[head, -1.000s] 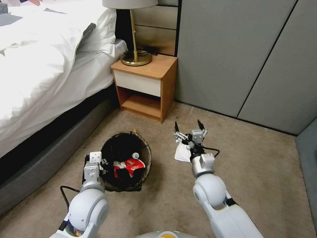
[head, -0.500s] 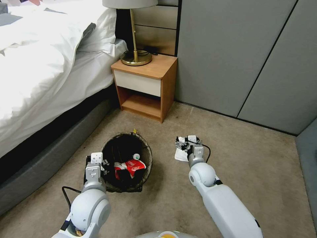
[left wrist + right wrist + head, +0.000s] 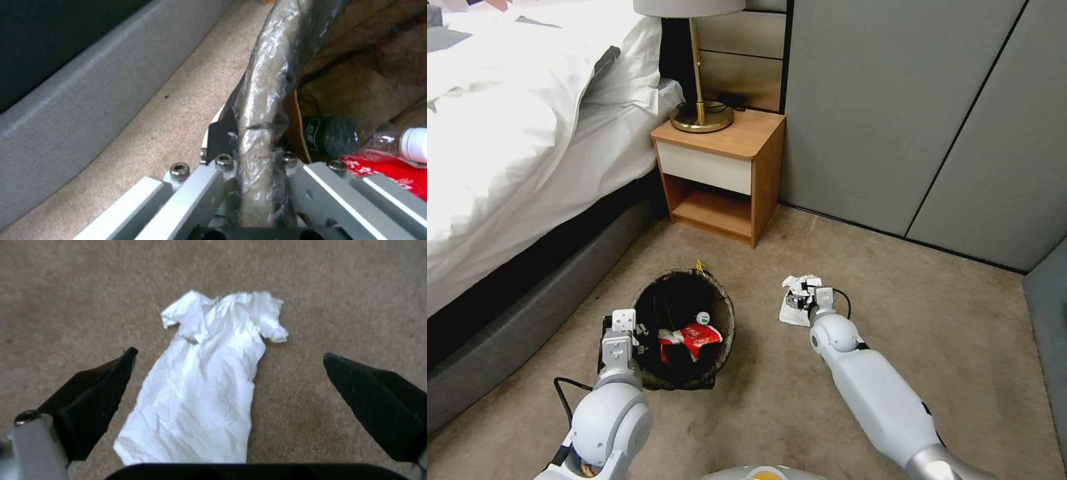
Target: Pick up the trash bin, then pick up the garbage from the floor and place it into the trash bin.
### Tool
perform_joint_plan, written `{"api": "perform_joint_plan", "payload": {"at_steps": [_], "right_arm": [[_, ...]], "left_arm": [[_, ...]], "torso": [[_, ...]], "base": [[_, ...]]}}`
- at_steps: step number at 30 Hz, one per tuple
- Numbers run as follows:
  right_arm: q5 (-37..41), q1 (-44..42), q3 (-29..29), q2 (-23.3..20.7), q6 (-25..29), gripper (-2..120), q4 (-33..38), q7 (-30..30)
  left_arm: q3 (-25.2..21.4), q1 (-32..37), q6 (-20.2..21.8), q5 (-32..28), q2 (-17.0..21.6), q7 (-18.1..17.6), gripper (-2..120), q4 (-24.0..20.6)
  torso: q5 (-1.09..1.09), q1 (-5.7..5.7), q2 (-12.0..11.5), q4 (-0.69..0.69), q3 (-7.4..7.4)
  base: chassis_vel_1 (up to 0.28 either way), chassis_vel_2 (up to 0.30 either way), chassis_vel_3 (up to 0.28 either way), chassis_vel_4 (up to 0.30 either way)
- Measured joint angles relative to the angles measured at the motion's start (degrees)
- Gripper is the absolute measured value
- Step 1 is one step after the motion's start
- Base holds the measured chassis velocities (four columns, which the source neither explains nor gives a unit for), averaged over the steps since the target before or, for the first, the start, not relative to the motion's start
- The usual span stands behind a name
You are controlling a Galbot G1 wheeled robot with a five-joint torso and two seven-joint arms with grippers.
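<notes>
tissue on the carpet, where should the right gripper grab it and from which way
Probably the narrow crumpled middle of the tissue, from straight above. It lies flat on the carpet as a long strip, with nothing to get under from the side. The right gripper is open, a finger on each long side, so closing across its width should bunch it up.

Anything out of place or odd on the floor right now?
Two strays: a crumpled white tissue lies on the carpet right of the trash bin, between the open right gripper fingers, and something yellow lies just behind the bin. The left gripper clamps the bin's rim. Nothing spilled.
</notes>
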Motion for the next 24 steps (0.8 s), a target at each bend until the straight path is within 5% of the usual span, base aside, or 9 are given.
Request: {"api": "perform_joint_plan", "payload": {"at_steps": [24], "right_arm": [[-5.44, 4.07, 1.33, 5.34, 1.77, 100, -13.54, -2.90]], "left_arm": [[-0.32, 1.08, 0.00, 0.72, -0.39, -0.04, 0, -0.66]], "torso": [[0.00, 0.00, 0.00, 0.00, 0.00]], "base": [[0.000, 0.000, 0.000, 0.000]]}}
